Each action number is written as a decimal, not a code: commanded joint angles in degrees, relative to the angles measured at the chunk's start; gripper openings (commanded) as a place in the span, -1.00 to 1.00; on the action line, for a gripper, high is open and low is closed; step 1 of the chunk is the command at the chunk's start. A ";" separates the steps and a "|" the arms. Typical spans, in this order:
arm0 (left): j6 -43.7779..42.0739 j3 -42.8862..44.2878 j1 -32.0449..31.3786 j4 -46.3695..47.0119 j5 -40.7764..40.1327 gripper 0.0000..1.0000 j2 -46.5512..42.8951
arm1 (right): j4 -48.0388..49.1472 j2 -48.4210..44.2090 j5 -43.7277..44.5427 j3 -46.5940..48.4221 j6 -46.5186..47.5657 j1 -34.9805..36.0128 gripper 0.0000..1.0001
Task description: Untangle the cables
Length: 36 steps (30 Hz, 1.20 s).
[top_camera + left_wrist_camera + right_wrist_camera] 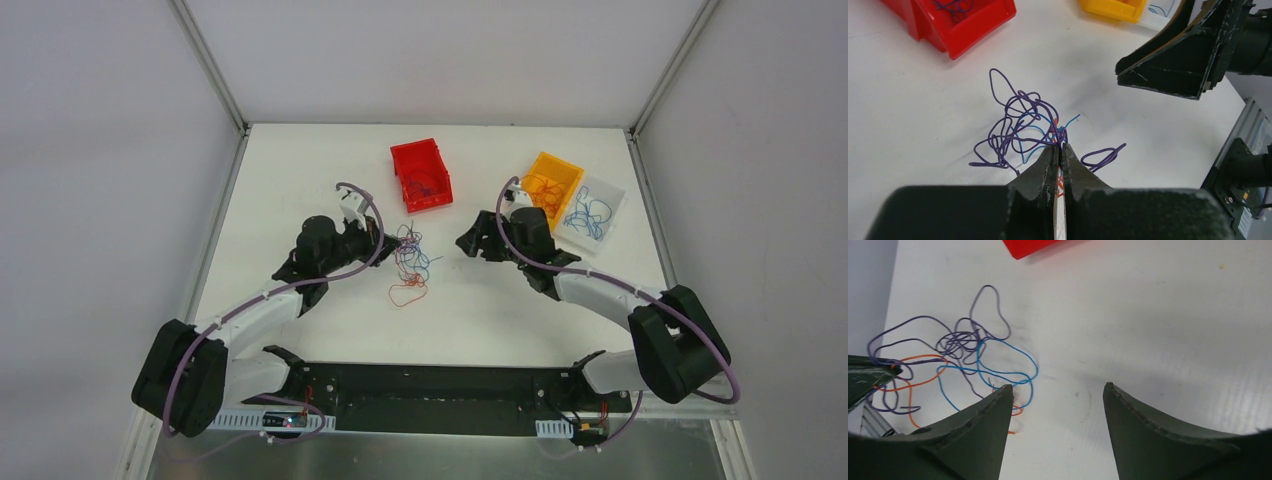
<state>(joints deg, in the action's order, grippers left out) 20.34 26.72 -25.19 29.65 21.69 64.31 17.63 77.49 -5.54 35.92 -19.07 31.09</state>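
Note:
The cables (410,262) lie as a loose tangle of purple, blue and red-orange wires on the white table, between the two arms. My left gripper (386,240) sits at the tangle's left edge. In the left wrist view the left gripper (1059,146) is shut on orange and purple strands, and the rest of the cables (1018,120) spread out beyond the tips. My right gripper (468,245) hangs just right of the tangle. In the right wrist view the right gripper (1058,386) is open over bare table, with the cables (963,350) off to its left.
A red bin (421,175) with a few wires stands behind the tangle. An orange bin (552,180) and a clear bin (592,215) holding blue wires stand at the back right. The arms' black base bar (430,385) runs along the near edge.

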 commanded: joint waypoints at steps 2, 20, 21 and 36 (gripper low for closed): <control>0.31 -0.18 -0.47 7.05 7.47 -0.91 1.16 | 12.44 0.17 -5.03 0.50 0.45 3.58 0.38; 1.03 -2.54 -0.47 12.80 10.76 -0.90 -0.77 | 15.00 -0.12 -7.57 -0.28 8.46 10.40 0.10; 1.04 -2.63 -0.47 12.88 10.79 -0.90 -0.77 | 15.20 0.44 -7.26 -0.29 8.54 10.66 0.09; 1.72 -2.23 -0.47 13.24 11.77 -0.89 0.06 | 14.78 10.51 -7.03 5.62 9.41 13.66 -0.05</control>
<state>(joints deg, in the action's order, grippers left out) 21.56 24.38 -25.19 38.79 31.44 64.73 29.80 86.17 -12.67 37.41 -11.25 43.88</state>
